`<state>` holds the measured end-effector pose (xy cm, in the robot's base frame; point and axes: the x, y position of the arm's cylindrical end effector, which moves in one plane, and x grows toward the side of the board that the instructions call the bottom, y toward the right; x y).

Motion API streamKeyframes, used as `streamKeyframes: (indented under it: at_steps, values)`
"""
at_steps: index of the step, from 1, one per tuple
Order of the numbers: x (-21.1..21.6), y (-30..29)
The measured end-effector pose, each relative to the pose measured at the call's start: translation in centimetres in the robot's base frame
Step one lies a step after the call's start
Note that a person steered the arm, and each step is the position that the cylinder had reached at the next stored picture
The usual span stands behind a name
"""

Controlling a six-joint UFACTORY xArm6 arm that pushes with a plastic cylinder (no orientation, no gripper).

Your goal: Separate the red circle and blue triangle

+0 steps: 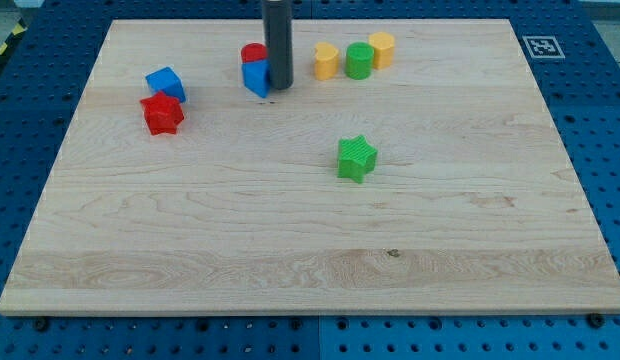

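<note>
Board (290,250) of pale wood filled the view. My tip (280,86), a bare rod with no jaws, stood touching the blue triangle (256,77) from the view's right; the red circle (253,53) touched that triangle just above. Left lay a blue cube (165,83) against a red star (162,113).

Dark rod upright from the view's top, my tip (280,86) low, on the board
</note>
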<state>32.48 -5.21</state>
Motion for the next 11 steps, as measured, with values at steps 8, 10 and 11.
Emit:
streamKeyframes:
  at_steps: [8,10,11]
  values:
    - [-1.8,-6.2]
    - [0.7,-6.4]
    - [0.6,-5.8]
